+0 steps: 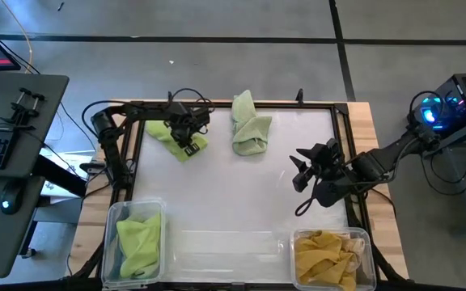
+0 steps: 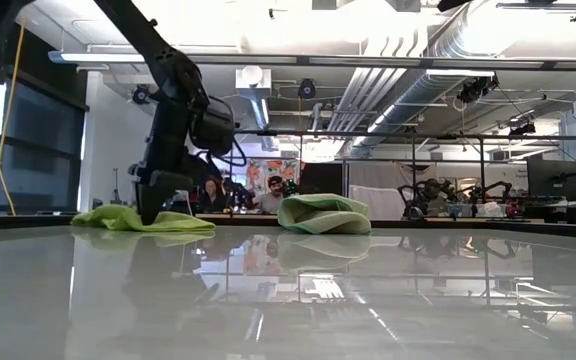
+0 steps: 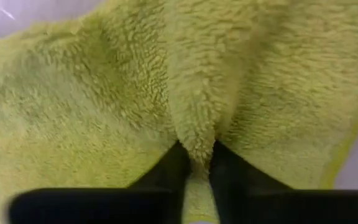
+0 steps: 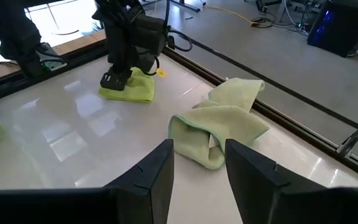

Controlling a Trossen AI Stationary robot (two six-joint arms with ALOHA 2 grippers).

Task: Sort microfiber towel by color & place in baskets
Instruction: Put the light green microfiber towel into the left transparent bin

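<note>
A lime-green microfiber towel (image 1: 174, 139) lies flat near the table's far left corner, seen also in the low view (image 2: 173, 221) and the right wrist view (image 4: 135, 92). My left gripper (image 1: 188, 137) stands on it from above, shut on a raised fold. A paler green towel (image 1: 250, 126) lies bunched at the far edge's middle (image 2: 323, 214). My right gripper (image 1: 301, 170) hovers open over the table's right side, its fingers (image 4: 197, 167) pointing at the paler towel (image 4: 225, 121). Three clear baskets sit along the near edge. My left gripper pinches a raised ridge of the lime-green towel (image 3: 194, 140) between its two fingers (image 3: 166, 174). The fingers come from above, pointing down (image 2: 153, 208). The rest of the towel lies spread on the table around them.
The left basket (image 1: 112, 242) holds a green towel (image 1: 139, 241). The right basket (image 1: 366, 241) holds yellow towels (image 1: 326, 257). A clear basket (image 1: 229, 250) sits between them with nothing showing in it. A black frame (image 1: 342, 137) edges the white surface; people sit in the room beyond.
</note>
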